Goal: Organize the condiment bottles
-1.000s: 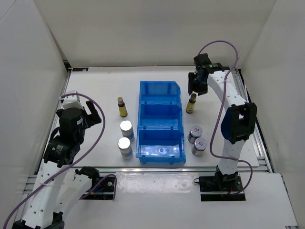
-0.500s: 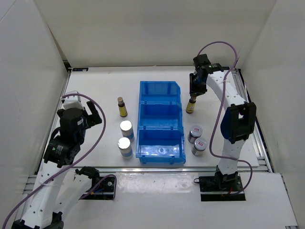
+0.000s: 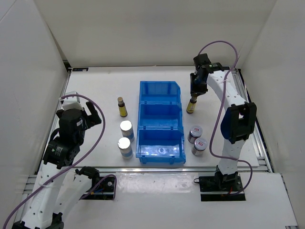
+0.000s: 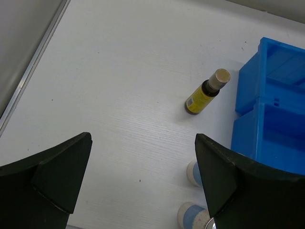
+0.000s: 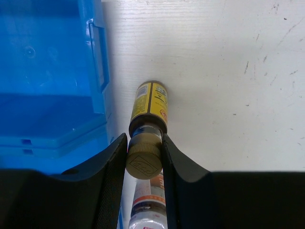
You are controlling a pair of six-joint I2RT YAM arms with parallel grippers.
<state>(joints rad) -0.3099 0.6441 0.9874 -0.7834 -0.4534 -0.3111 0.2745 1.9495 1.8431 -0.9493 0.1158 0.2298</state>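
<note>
My right gripper (image 3: 194,94) is shut on the cap of a slim dark-brown bottle with a yellow label (image 3: 191,107), which stands on the table just right of the blue bin (image 3: 160,85). The right wrist view shows the cap (image 5: 144,160) pinched between both fingers (image 5: 114,162). The second brown bottle (image 3: 122,108) stands left of the bin. Two white bottles with blue bands (image 3: 126,129) (image 3: 124,145) stand below it. Two grey bottles (image 3: 195,133) (image 3: 199,145) stand right of the bin's near compartment. My left gripper (image 3: 90,114) is open and empty above the left table area.
The blue three-compartment bin holds no bottles; its left wall shows in the left wrist view (image 4: 271,124) and it fills the left of the right wrist view (image 5: 47,71). White enclosure walls surround the table. A metal rail runs along the right table edge (image 3: 252,119).
My right gripper has closed on the cap of the right brown bottle. The left arm has hardly moved.
</note>
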